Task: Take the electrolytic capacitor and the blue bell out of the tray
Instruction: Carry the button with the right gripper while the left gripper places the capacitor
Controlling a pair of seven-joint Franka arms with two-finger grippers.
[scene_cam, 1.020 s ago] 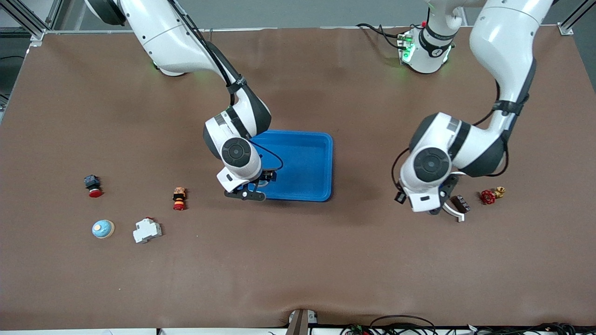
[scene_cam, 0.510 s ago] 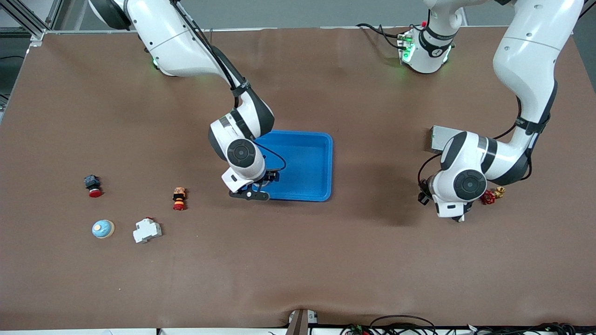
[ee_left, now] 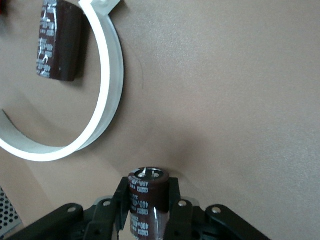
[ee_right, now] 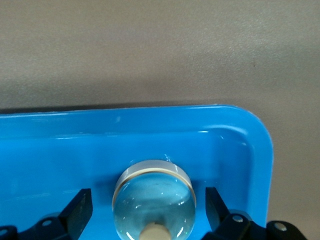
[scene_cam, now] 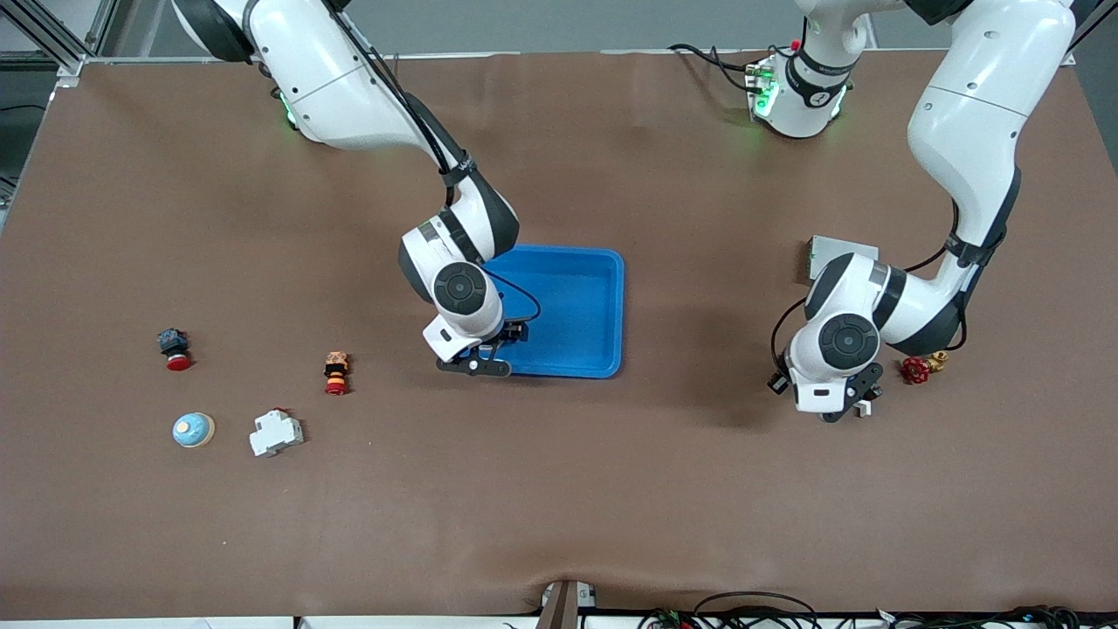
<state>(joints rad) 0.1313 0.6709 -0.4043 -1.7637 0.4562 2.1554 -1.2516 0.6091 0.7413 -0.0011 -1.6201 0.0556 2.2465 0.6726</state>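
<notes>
**Tray.** The blue tray (scene_cam: 576, 314) sits at the middle of the front view, on the brown table (scene_cam: 559, 507).

**Right claw.** The right gripper (scene_cam: 476, 360) is down at the tray corner that shows lowest in the frame, toward the right arm's end of the table. Its fingers (ee_right: 80, 212) stand wide apart, one on each side of the blue bell (ee_right: 154, 200), and neither visibly touches it. The bell sits on the tray floor, close against the rim at that corner.

**Left claw.** The left gripper (scene_cam: 845, 404) is low over bare table toward the left arm's end, well apart from the tray. It is clamped on a dark brown capacitor (ee_left: 148, 190), which it holds on its side. Whether the part touches the table cannot be told.

**Nearby items.**
- A second capacitor (ee_left: 60, 40) lies on the table next to a white curved bracket (ee_left: 107, 100).
- A red valve wheel (scene_cam: 914, 370) sits just beside the left gripper.
- A second bell (scene_cam: 193, 430) and a white breaker (scene_cam: 275, 432) lie in the lower part of the frame, toward the right arm's end.

**Progress.**
- Capacitor: out of the tray but not yet released, so that half is nearly done. It needs setting down and letting go.
- Bell: not yet removed. The claw is in position but has not closed, so grip, lift and carry-out remain.
- Nothing else shows in the visible part of the tray.

**Risk.** In my judgement the bell's smooth dome could slip from a high pinch.
</notes>
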